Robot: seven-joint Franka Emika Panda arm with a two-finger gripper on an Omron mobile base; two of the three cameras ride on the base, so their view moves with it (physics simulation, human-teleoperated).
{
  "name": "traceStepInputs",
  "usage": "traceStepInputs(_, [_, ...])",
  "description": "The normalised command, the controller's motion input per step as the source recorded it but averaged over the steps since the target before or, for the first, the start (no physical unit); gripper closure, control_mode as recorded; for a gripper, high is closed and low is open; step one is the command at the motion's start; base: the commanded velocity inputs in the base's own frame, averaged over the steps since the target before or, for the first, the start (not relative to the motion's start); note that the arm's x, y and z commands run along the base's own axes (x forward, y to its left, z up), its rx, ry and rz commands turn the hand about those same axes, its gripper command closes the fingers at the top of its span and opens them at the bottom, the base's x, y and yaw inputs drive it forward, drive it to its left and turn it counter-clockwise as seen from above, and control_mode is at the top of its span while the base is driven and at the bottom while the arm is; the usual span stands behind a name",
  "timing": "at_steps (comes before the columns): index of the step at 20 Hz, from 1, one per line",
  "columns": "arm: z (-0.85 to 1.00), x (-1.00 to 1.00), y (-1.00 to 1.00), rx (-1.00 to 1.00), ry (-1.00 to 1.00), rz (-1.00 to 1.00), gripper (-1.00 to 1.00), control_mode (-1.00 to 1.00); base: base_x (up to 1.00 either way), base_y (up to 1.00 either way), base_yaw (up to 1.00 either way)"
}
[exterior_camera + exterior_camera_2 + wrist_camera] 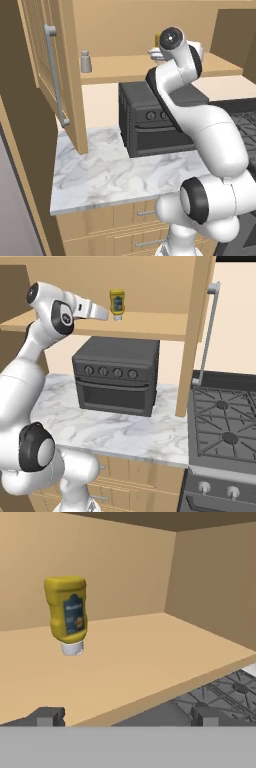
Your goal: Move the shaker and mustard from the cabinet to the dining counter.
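Here the hand (pixel 125 716) stands wide open and empty, near the mustard (pixel 67 613) on the cabinet (pixel 150 647) shelf.

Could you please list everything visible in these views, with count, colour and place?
mustard: one, yellow, standing cap-down on the cabinet shelf
shaker: one, grey, on the same shelf, far left
cabinet: one, light wood, both doors swung open, silver bar handles
oven: one, black, on the marble countertop below the shelf
countertop: one, white marble with grey veins, over wooden drawers
stove: one, dark grey, right of the countertop
claw: one, dark tips, open, at the shelf edge, short of the mustard
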Motion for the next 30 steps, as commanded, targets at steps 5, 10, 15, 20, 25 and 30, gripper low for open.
traceStepInputs(5, [0.0,0.32,0.0,0.0,0.0,-0.01,-1.0,-1.0,0.0,0.0,0.0])
traceStepInputs(10, [0.0,0.27,0.01,0.0,0.0,-0.04,-1.0,-1.0,0.0,0.0,0.0])
traceStepInputs(15, [0.0,0.21,0.05,0.0,0.0,-0.07,-1.0,-1.0,0.0,0.0,0.0])
traceStepInputs(20, [0.0,0.23,0.05,0.0,0.0,-0.07,-1.0,-1.0,0.0,0.0,0.0])
traceStepInputs(25, [0.0,0.29,0.02,0.0,0.0,-0.06,-1.0,-1.0,0.0,0.0,0.0])
traceStepInputs(30, [0.0,0.36,0.01,0.0,0.0,-0.04,-1.0,-1.0,0.0,0.0,0.0])
